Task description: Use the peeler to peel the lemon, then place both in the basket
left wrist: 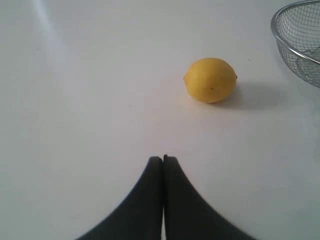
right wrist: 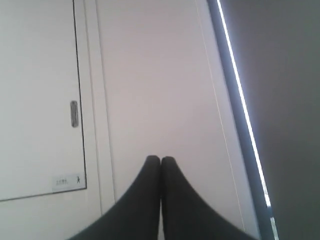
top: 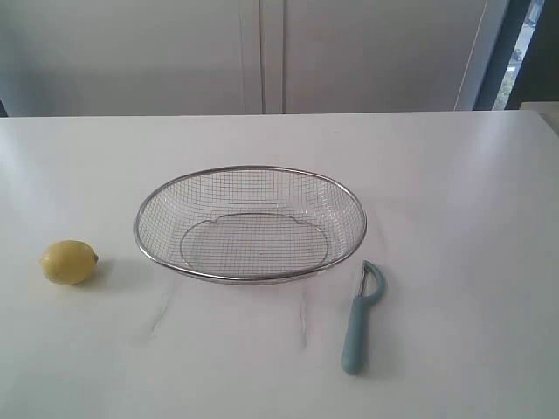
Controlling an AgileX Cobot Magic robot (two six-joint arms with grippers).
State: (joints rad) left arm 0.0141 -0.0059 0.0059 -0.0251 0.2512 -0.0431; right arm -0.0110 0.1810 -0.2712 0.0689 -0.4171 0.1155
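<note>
Door label [right wrist: 67, 181], text unreadable

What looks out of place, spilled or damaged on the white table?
Nothing stands out. The yellow oval lemon is whole, the silver wire-mesh basket stands upright, and the teal-handled metal peeler lies flat beside it.

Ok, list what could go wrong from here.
The lemon lies loose on the smooth table; the shut left fingers could nudge it, and it may roll away.
The peeler lies flat beside the basket, so a pinch may slip.
The right wrist view shows only a cabinet, not the peeler.
</note>
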